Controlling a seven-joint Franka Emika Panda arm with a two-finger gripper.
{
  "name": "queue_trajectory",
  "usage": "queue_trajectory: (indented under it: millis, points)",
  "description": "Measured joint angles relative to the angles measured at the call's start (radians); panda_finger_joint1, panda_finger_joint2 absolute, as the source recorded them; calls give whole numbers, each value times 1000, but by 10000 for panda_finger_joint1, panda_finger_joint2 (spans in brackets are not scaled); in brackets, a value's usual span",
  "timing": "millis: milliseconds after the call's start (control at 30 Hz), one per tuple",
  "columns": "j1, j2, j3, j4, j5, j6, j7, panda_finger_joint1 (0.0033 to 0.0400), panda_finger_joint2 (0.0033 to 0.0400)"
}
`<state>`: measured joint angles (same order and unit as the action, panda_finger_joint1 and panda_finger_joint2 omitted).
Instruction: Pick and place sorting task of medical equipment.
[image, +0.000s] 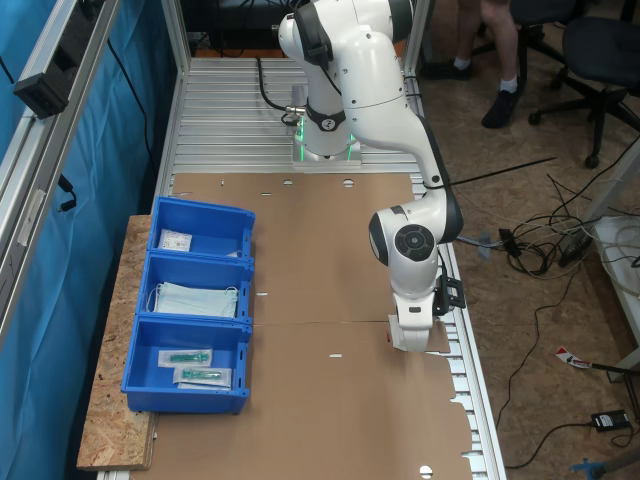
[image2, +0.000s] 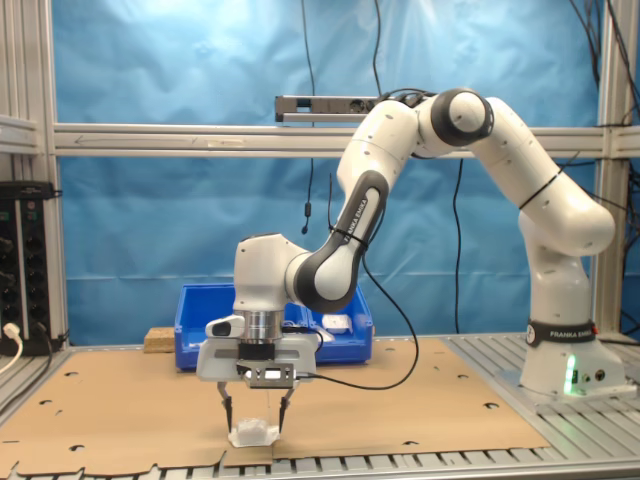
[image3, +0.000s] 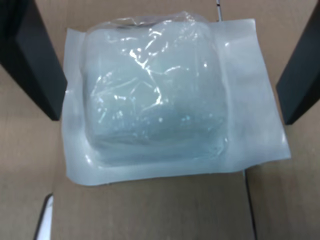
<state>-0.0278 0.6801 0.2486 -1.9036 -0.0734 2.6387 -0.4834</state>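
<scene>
The medical equipment (image3: 165, 95) is a small square white packet in a clear wrapper, lying flat on the brown cardboard (image2: 120, 410). In the second exterior view the packet (image2: 252, 433) sits near the cardboard's front edge. My gripper (image2: 256, 418) stands open straight above it, one black finger down on either side. The wrist view shows both fingers (image3: 30, 60) flanking the packet with a gap only at the right edge. In the first exterior view the arm's wrist (image: 412, 320) covers the packet, near the cardboard's edge at the first exterior view's right.
Three blue bins (image: 200, 215) stand in a row at the first exterior view's left: one holds a small white packet (image: 175, 240), one light-blue masks (image: 195, 298), one long clear packets with green items (image: 195, 365). A person's legs (image: 500, 60) and cables (image: 540, 240) are beyond the table.
</scene>
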Motion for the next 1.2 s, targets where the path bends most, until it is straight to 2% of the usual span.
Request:
queue_trajectory:
  millis: [1200]
  points:
    - [0,9,-15,5,0,10,0,400,400]
